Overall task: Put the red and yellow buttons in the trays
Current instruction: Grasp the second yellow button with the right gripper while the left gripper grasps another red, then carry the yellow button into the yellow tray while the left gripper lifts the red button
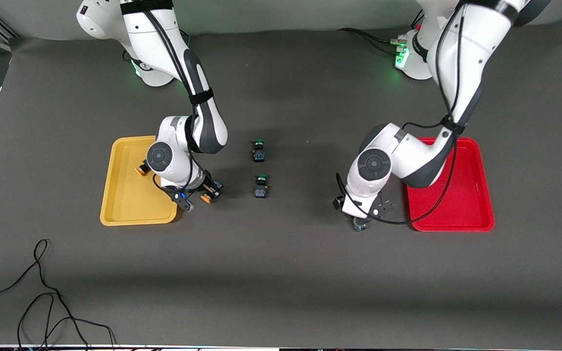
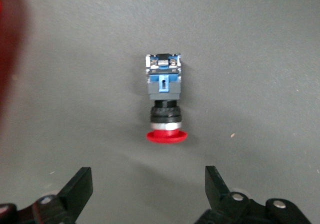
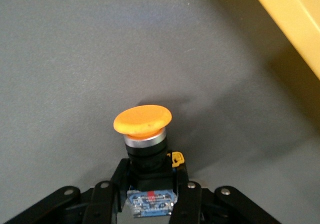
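While your right gripper (image 3: 150, 196) clamps its black fingers on the blue-and-black body of an orange-capped button (image 3: 144, 129), that button hangs just beside the yellow tray (image 1: 115, 204), off the tray's edge toward the left arm's end. A second orange-capped button (image 1: 141, 169) lies inside that glossy, round-cornered tray. Your left gripper (image 2: 149, 191) stands with fingers spread apart over a red-capped button (image 2: 165, 103) lying on its side, just off the red tray (image 1: 481, 214) toward the yellow tray. Two green-capped switches (image 1: 259, 150) sit between the trays. The table (image 1: 281, 273) wears a matte grey cover. Both arms bend low, wrists pointing down.
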### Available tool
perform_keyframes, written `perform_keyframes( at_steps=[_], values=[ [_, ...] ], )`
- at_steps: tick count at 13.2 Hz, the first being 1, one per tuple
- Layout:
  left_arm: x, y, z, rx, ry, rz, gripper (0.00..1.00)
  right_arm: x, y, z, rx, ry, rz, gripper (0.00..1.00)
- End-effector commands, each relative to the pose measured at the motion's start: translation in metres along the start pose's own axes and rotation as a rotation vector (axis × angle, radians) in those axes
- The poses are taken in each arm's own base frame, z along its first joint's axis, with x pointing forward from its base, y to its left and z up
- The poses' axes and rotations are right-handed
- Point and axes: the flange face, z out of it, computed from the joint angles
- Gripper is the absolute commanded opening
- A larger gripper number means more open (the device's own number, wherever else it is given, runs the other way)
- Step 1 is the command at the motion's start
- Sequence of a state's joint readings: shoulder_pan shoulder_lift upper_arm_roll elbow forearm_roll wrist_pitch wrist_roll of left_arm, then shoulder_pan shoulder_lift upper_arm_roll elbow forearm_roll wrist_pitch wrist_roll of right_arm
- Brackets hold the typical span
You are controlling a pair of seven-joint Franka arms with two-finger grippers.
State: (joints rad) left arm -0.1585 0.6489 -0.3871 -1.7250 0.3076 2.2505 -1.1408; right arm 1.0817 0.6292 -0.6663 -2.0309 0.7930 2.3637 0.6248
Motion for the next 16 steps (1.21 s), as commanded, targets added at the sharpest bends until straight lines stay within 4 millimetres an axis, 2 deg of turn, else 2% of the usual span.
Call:
perform_keyframes(
  at_steps=[1, 3, 5, 6, 7, 8, 10, 11, 12, 13, 16],
  values=[
    [0.038, -0.001, 0.000, -0.009, 0.042, -0.053, 1.00, 0.030, -0.001, -0.061, 0.026, -0.098, -0.007, 0.08],
    [0.040, 0.000, 0.018, 0.005, 0.033, -0.058, 0.99, 0.067, 0.021, -0.113, 0.000, -0.080, -0.038, 0.08],
    [0.039, 0.002, 0.028, 0.011, 0.023, -0.061, 0.98, 0.107, 0.059, -0.154, -0.010, -0.070, -0.076, 0.08],
    [0.044, 0.005, 0.027, 0.002, 0.026, -0.065, 0.98, 0.125, 0.079, -0.168, 0.006, -0.094, -0.102, 0.08],
    [0.051, 0.009, 0.026, -0.011, 0.029, -0.074, 0.98, 0.143, 0.104, -0.171, 0.015, -0.119, -0.110, 0.08],
    [0.059, 0.013, 0.026, -0.025, 0.028, -0.087, 0.97, 0.152, 0.121, -0.167, 0.025, -0.137, -0.121, 0.08],
    [0.061, 0.017, 0.034, -0.025, 0.028, -0.081, 0.91, 0.161, 0.140, -0.141, 0.037, -0.173, -0.116, 0.09],
    [0.063, 0.015, 0.034, -0.017, 0.038, -0.056, 0.68, 0.162, 0.146, -0.127, 0.048, -0.176, -0.121, 0.09],
    [0.065, 0.014, 0.033, -0.009, 0.046, -0.047, 0.24, 0.158, 0.147, -0.116, 0.053, -0.173, -0.124, 0.09],
    [0.065, 0.013, 0.033, -0.013, 0.041, -0.055, 0.00, 0.155, 0.145, -0.105, 0.050, -0.165, -0.124, 0.10],
    [0.068, 0.011, 0.027, -0.007, 0.044, -0.056, 0.00, 0.149, 0.148, -0.078, 0.051, -0.149, -0.124, 0.11]
  ],
)
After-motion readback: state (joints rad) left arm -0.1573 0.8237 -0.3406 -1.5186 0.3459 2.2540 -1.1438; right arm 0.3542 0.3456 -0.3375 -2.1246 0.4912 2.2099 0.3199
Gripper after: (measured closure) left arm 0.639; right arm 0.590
